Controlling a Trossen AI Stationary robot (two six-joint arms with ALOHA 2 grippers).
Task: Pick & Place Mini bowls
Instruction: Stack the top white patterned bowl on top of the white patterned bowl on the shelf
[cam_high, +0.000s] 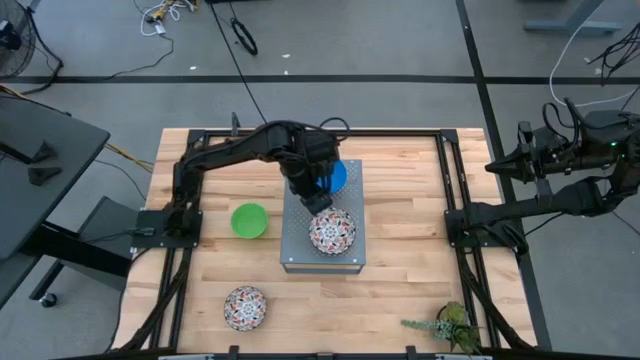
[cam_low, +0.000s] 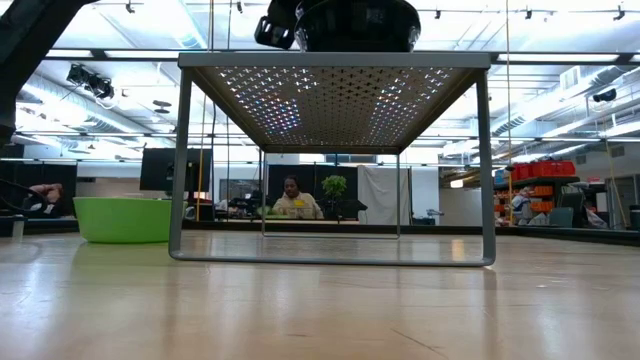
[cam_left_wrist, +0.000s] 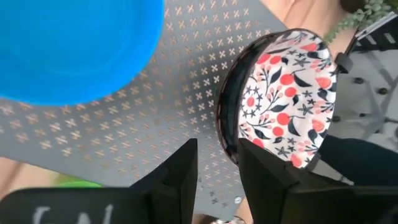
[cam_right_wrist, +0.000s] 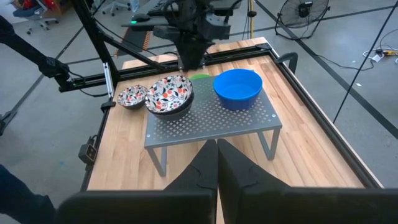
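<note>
On the wooden counter (cam_high: 400, 230) stands a grey perforated metal stand (cam_high: 300, 245), roughly at the centre of the high view. The left arm reaches over it from about 10 o'clock, and the left claw (cam_high: 318, 200) hovers above the stand's top between two bowls. In the left wrist view its two dark fingers (cam_left_wrist: 180, 174) stand slightly apart with bare perforated metal showing in the narrow gap, and nothing is held between them.

On the stand, toward 5 o'clock of the claw, sits a floral bowl (cam_high: 332, 231), white with red and dark sprigs inside; its own dark wall shows in both wrist views. A bright blue bowl (cam_high: 338, 176) sits at the stand's 1 o'clock corner, partly hidden under the arm in the high view.

Off the stand, a green bowl (cam_high: 249, 220) rests on the counter just beside the stand at 9 o'clock. A second floral bowl (cam_high: 245, 307) lies near the counter's 7 o'clock corner, well apart from the stand.

The right arm waits off the counter at 3 o'clock; the right claw (cam_right_wrist: 216, 163) shows its fingers pressed together, holding nothing.

A small green plant (cam_high: 447, 324) sits at the counter's 5 o'clock edge.
</note>
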